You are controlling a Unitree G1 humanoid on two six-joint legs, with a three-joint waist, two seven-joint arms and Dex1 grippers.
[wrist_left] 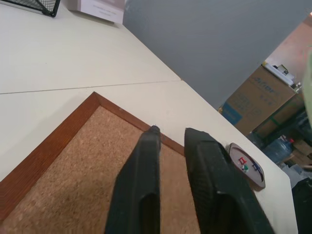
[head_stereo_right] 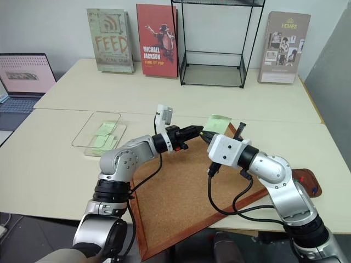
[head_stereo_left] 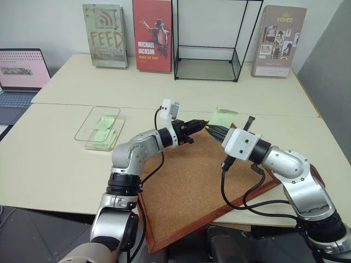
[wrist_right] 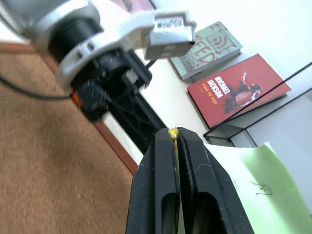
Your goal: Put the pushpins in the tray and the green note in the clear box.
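Left tool: my left tool hung level over the far corner of the corkboard, its two fingers standing a little apart with nothing between them.
Right tool: my right tool faced it tip to tip, its fingers pressed together on a small yellow bit that I took for a yellow pushpin.
Green note: the green note hung in the air by that corner of the board, held in my right tool with the yellow pin.
Tray: the tray sat at the desk's right edge, beyond the board, with pushpins in red, green and blue already in it.
Clear box: the clear box stood well to the left, with pale green papers inside it.
Step in hand: as I judged it, holding the yellow pin and the note up between my two tools, to part the note from the pin.
Doing it well: I meant to keep the right tool clamped while the left one took hold, so that neither the pin nor the note could drop to the desk.
Hard to make out: the pin's point was buried between my fingers. The tray was partly behind my right arm.
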